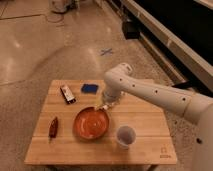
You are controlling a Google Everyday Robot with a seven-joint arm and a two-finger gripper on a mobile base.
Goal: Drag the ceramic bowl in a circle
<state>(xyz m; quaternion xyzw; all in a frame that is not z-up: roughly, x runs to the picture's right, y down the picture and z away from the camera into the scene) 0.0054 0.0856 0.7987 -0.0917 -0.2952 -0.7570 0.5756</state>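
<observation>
Subject: single-arm robot at a wooden table (pixel 145 116).

Position of task item: the ceramic bowl (pixel 91 124) sits upright near the middle of the table, slightly toward the near edge. It is round, so it has no long axis and no preferred direction of approach.

Position of hand: the arm (pixel 150 90) reaches in from the right and bends downward. The gripper (pixel 104 105) is at the bowl's far-right rim, at or just over the edge. Contact with the rim is not confirmed either way. Whether the gripper is open, closed, or clamped on the rim cannot be told from this view.

Governing relation: the body of the bowl lies to the near left of the gripper. In my judgement, any circular drag is led from that far-right rim point, with the bowl trailing or pivoting beneath it.

Surroundings:
- A pale cup (pixel 125 136) stands just beside the bowl on its near right, and it is the closest obstruction.
- A red-brown item (pixel 53 127) lies to the left, apart from the bowl.
- A dark packet (pixel 67 94) and a blue object (pixel 90 88) lie on the far side.

Risk assessment: a sweep toward the near right is likely to strike the cup.
</observation>
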